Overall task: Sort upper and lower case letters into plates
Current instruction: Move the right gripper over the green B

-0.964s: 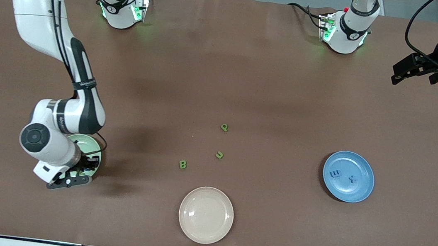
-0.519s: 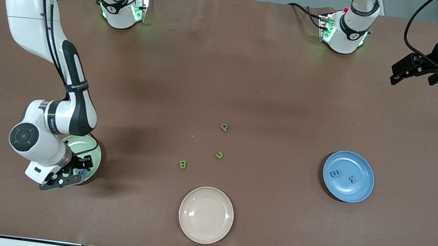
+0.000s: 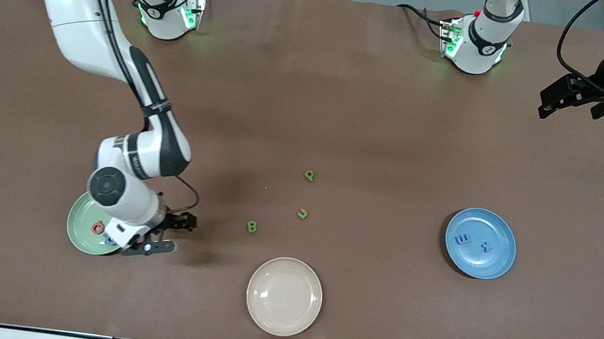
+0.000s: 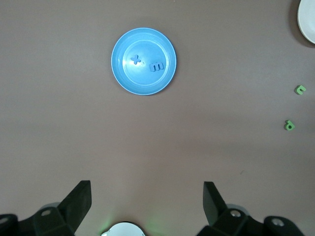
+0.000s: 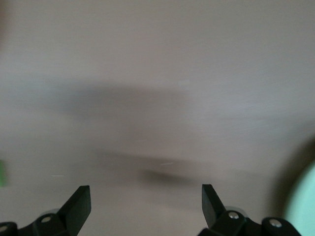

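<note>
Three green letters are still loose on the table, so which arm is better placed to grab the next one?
The right. The right gripper is open and empty, low beside the mint plate, close to the green B. The left gripper waits raised at the left arm's end of the table.

Mint plate partly hidden under right arm | blue letter there mostly covered, shape unreadable | cream plate cut by left wrist view's edge
</note>
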`<act>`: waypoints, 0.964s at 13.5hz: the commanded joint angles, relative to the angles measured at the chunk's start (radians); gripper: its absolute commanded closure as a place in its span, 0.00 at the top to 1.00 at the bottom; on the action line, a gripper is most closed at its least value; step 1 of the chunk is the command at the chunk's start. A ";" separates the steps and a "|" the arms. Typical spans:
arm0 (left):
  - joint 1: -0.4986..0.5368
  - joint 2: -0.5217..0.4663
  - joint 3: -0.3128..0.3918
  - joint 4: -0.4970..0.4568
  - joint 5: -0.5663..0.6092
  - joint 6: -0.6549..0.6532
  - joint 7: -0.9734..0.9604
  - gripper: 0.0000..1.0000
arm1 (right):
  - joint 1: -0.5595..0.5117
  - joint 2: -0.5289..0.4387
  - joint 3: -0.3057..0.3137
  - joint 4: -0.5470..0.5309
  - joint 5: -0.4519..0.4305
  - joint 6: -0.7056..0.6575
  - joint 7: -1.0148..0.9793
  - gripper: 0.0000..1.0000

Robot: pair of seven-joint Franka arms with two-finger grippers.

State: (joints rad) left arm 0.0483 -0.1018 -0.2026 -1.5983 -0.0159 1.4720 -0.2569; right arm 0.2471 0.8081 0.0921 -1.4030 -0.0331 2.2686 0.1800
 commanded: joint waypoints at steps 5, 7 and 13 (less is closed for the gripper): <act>-0.007 0.019 -0.018 -0.011 0.024 0.071 0.007 1.00 | 0.127 -0.001 -0.002 -0.039 -0.008 0.179 0.255 0.99; -0.007 0.017 -0.018 -0.008 0.024 0.076 0.007 1.00 | 0.175 0.009 -0.009 -0.040 -0.013 0.219 0.311 0.99; -0.007 0.028 -0.018 -0.005 0.025 0.096 0.015 1.00 | 0.221 0.063 -0.031 -0.036 -0.039 0.230 0.308 0.99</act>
State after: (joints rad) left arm 0.0442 -0.0749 -0.2192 -1.6051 -0.0126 1.5598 -0.2568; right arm 0.4572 0.8620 0.0729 -1.4344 -0.0468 2.4856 0.4751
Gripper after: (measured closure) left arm 0.000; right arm 0.004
